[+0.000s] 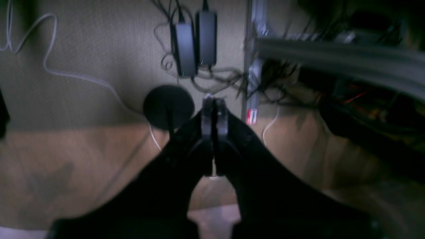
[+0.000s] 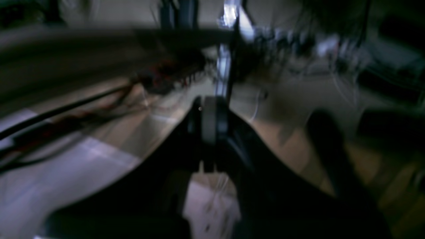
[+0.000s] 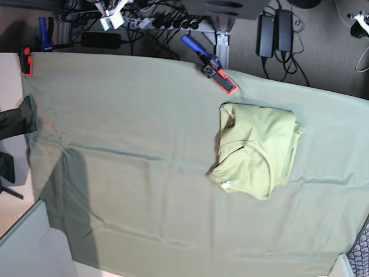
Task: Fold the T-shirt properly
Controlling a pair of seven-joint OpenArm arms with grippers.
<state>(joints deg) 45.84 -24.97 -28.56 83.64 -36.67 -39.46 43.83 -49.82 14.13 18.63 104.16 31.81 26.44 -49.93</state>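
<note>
Over at nine o'clock in the base view, dark garment draped off the surface edge, cut off by the frame. Cloth pinned flat by clamps at twelve, likely to stop sliding. T-shirt sitting at about three o'clock from centre, folded into a compact bundle, collar showing, looks nearly or fully done. Both arms partly visible at the frame's edges. Left end effector closed on nothing, moving, off the surface above floor and power bricks. Right end effector closed too, empty; heavily blurred, surroundings hard to read.
</note>
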